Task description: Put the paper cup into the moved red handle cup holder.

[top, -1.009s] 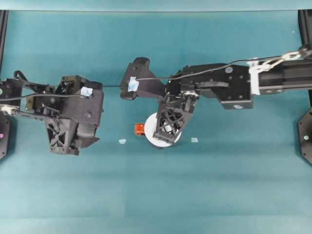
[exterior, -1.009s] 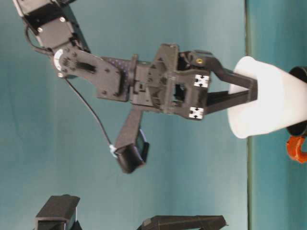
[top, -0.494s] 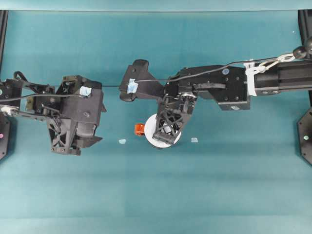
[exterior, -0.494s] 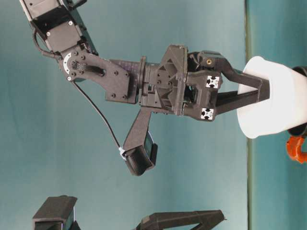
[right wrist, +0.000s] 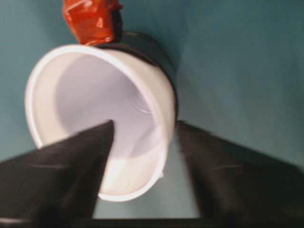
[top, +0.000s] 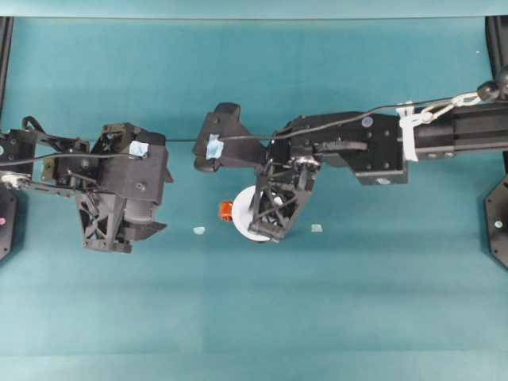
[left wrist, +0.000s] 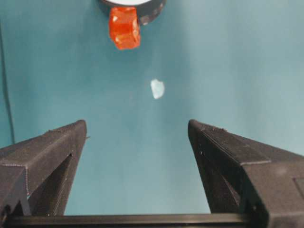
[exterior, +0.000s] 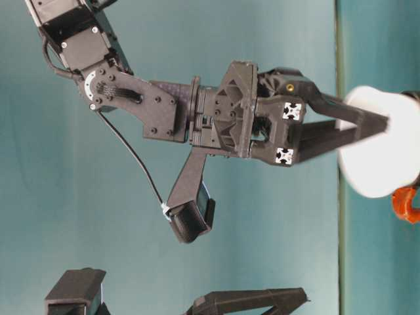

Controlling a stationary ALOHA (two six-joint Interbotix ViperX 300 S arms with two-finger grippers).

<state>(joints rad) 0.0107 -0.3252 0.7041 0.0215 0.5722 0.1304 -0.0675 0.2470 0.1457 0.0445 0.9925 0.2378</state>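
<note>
Right gripper (right wrist: 142,156) has its fingers open astride the rim of the plain white paper cup (right wrist: 95,118), one inside, one outside, cup seated in the glossy black red-handled cup holder (right wrist: 152,52) just beyond the fingertips, while the left gripper (left wrist: 137,156) sits spread and empty.

Teal table top (top: 333,309), few bits on it.

You've got a plain teal surface w/ the red handle cup holder (right wrist: 156,52) standing on it near the middle, red tab (top: 226,210) poking out toward the left arm's side. Two small pale scraps (tape or paper, can't tell) lie flat on the table: one (top: 198,230) just beside the tab, the other (top: 317,228) on the far side of the holder. Black arm bases (top: 496,222) sit at both side edges.
</note>
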